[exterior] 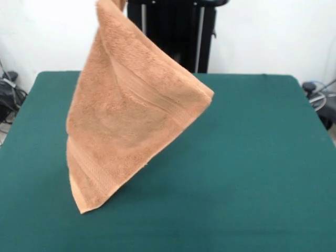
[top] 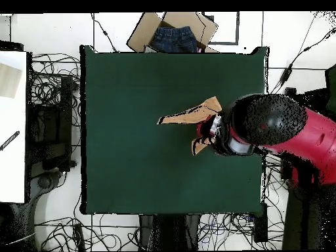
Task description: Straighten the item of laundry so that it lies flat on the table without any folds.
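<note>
Right now I see the towel [exterior: 134, 113] hanging in the air over the table [exterior: 252, 157], drawn up by one corner that runs out of the front view at the top edge. It drapes down as a broad kite shape: one corner juts out to the picture's right at mid height, and the lowest corner points down toward the near left part of the green top. I cannot tell from this view whether that lowest tip touches the felt or hangs just above it. A woven border band runs diagonally across the upper part of the cloth, and another runs along the lower left edge.

From overhead, the towel [top: 190, 115] shows only as a narrow tan sliver, edge-on, over the right half of the table [top: 131, 164]. The red and black arm [top: 289, 134] reaches in from the picture's right, and its bulky head is beside the spot where the cloth is held. The gripper itself is out of the front view, but from overhead its fingers show, closed on the towel's corner.

Beyond the table's top edge in the overhead view sits an open cardboard box [top: 172, 33] with dark blue cloth inside. Cables [top: 56, 92] sprawl on the floor along the left side
</note>
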`<action>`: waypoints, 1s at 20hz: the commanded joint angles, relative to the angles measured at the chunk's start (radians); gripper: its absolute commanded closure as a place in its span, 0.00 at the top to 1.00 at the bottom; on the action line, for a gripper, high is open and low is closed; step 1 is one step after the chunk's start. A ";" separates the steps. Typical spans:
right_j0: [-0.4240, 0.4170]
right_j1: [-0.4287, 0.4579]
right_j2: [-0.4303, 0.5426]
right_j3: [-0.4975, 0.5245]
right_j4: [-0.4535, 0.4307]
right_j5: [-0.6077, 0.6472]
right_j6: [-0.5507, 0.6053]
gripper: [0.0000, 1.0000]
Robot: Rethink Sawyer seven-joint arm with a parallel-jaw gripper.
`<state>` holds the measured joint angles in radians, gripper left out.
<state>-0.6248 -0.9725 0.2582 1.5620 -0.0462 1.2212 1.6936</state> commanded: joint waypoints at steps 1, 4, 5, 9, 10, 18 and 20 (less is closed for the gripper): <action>0.022 0.029 0.023 0.065 0.024 -0.122 0.063 0.00; 0.027 0.026 0.022 0.075 0.025 -0.136 0.066 0.00; 0.027 0.025 0.022 0.082 0.028 -0.141 0.065 0.00; 0.046 0.031 0.016 0.102 0.023 -0.186 0.089 0.00; 0.053 0.029 0.013 0.117 0.022 -0.208 0.099 0.00; 0.116 0.048 -0.011 0.178 0.006 -0.337 0.171 0.00; 0.130 0.058 -0.019 0.189 0.001 -0.368 0.184 0.00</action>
<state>-0.5553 -0.9639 0.2577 1.6033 -0.0464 0.9834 1.6936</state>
